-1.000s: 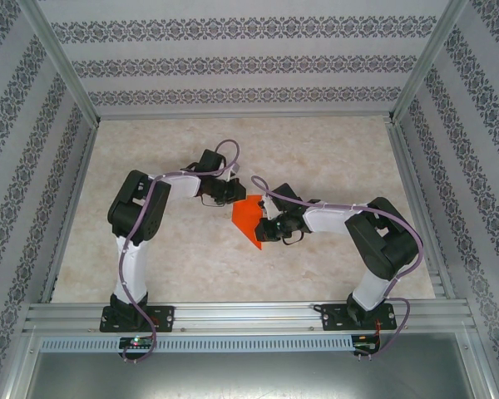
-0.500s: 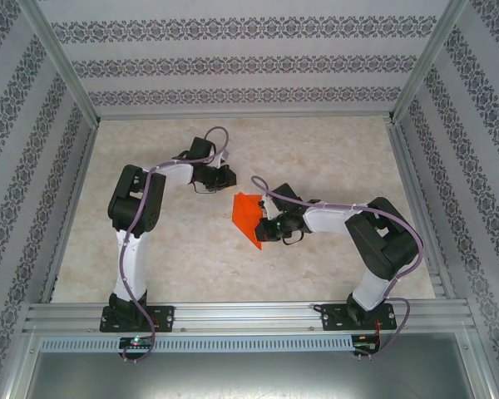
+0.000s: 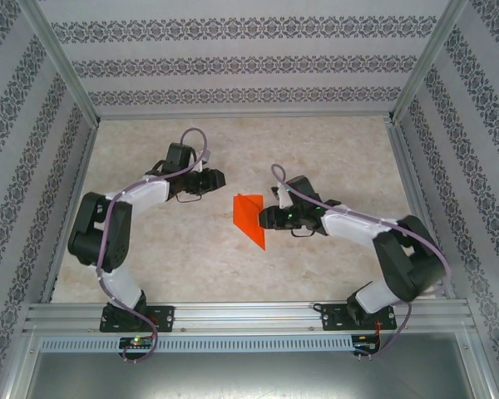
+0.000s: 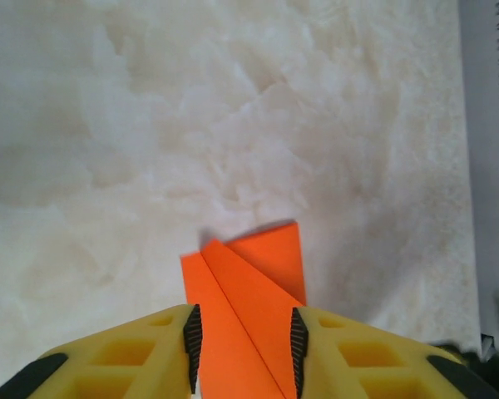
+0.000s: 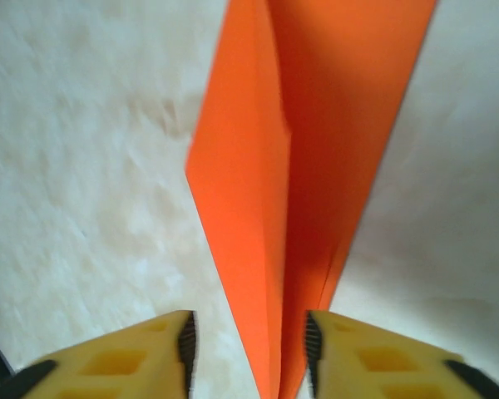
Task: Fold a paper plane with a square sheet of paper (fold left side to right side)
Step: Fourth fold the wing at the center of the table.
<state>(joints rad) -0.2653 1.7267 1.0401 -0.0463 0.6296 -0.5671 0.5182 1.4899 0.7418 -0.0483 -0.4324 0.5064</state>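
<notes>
The bright orange sheet of paper (image 3: 249, 216) lies on the marbled table, folded into a narrow kite-like paper plane with its sharp tip toward the near side. My left gripper (image 3: 219, 178) hovers off the paper's far-left corner, clear of it. In the left wrist view its jaws (image 4: 245, 349) stand apart with the paper (image 4: 254, 287) lying beyond them. My right gripper (image 3: 264, 218) sits just right of the paper's edge. Its jaws (image 5: 249, 353) are apart too, the pointed paper (image 5: 308, 125) running between them untouched, with table showing beside the left pad (image 5: 187, 349).
Patterned walls close the table (image 3: 341, 150) in at the back and both sides. An aluminium rail (image 3: 249, 314) runs along the near edge, where both arm bases are bolted. Bare marbled surface lies behind the paper and to either side of the arms.
Both grippers have opened and drawn back from the paper, the left toward the far left, the right to the right. The right one has let go of the paper, whose folded flap now stands partly raised.
</notes>
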